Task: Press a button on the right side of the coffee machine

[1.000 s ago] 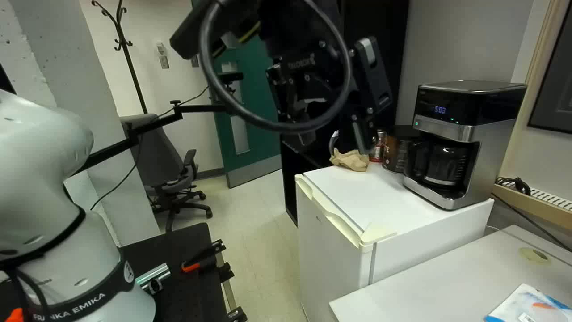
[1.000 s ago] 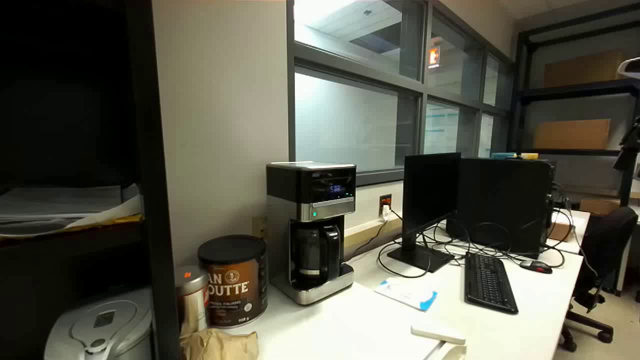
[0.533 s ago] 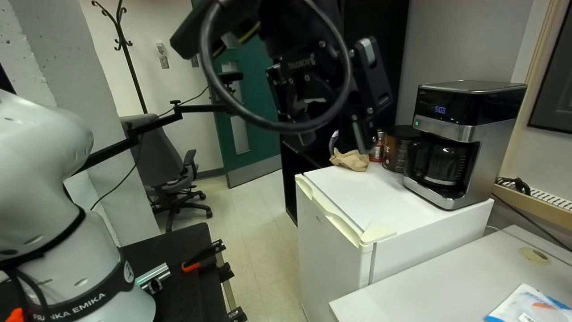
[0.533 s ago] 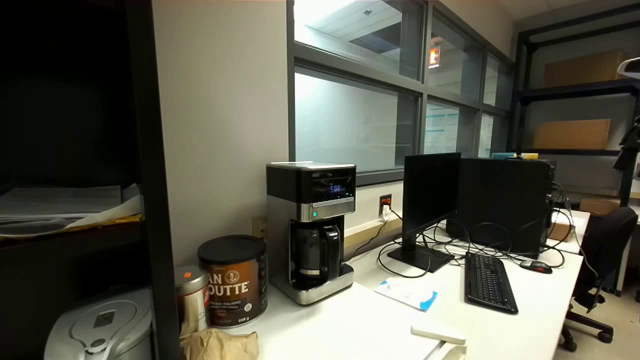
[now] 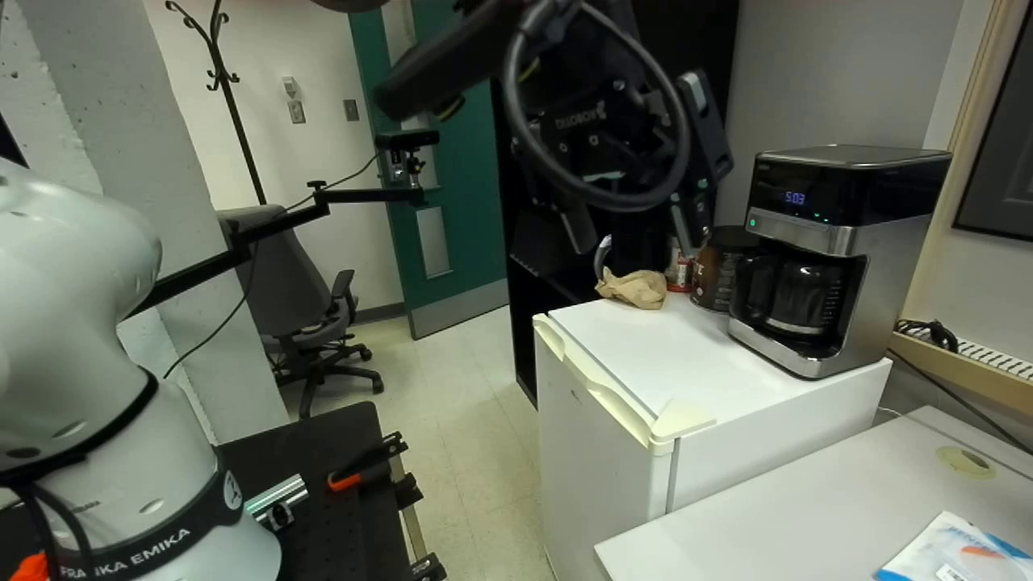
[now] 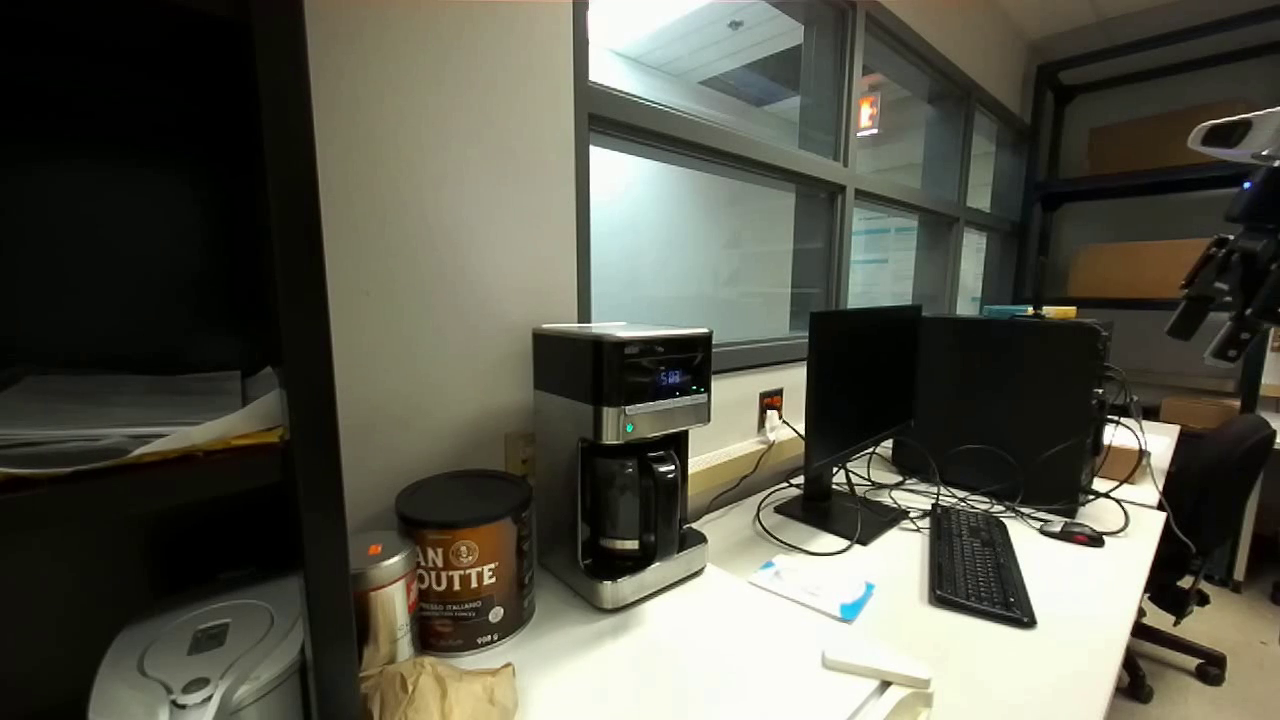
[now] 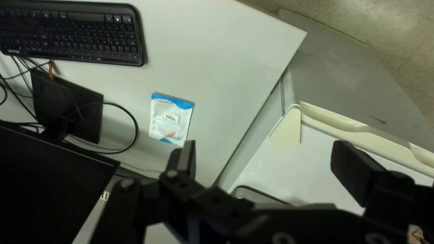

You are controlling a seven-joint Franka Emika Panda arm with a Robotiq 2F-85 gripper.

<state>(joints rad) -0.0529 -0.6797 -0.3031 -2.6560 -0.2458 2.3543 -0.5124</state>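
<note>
In an exterior view I see the gripper (image 5: 636,247) hang, jaws spread, with the coffee machine (image 5: 843,240) well apart at its three o'clock.

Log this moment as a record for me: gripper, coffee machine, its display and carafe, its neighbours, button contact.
Gripper: open, jaws apart, nothing between them
Coffee machine: upright on the white fridge
Display: lit, reading 5:03
Carafe: seated in the machine
Neighbours: brown canister, crumpled brown paper
Button contact: none; gripper well apart from the machine

Keyboard (image 6: 980,565), monitor (image 6: 862,390), white fridge (image 5: 686,371), probably a paper bag (image 5: 633,290)
</note>
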